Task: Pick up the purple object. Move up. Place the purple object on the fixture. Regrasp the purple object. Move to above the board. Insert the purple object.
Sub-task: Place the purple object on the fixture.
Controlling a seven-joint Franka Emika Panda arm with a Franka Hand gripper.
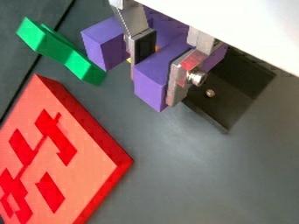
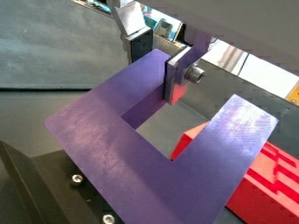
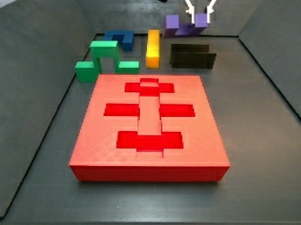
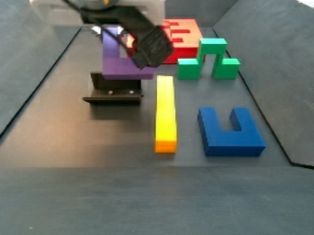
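Note:
My gripper (image 1: 163,59) is shut on the purple object (image 1: 149,86), a U-shaped block, with one prong clamped between the silver fingers (image 1: 187,77). In the wrist view that shows the gripper (image 2: 160,59) from behind, the purple object (image 2: 128,149) fills the frame. In a side view the gripper (image 3: 201,18) holds the purple object (image 3: 177,25) just above the black fixture (image 3: 192,55) at the far end of the floor. It hangs the same way over the fixture (image 4: 113,92) in both side views. The red board (image 3: 147,114) lies in the middle.
A yellow bar (image 3: 153,48), a blue U-block (image 3: 114,41) and green blocks (image 3: 100,63) lie beside the fixture, beyond the board. The green block (image 1: 59,48) and board (image 1: 52,149) also show in a wrist view. Dark walls enclose the floor.

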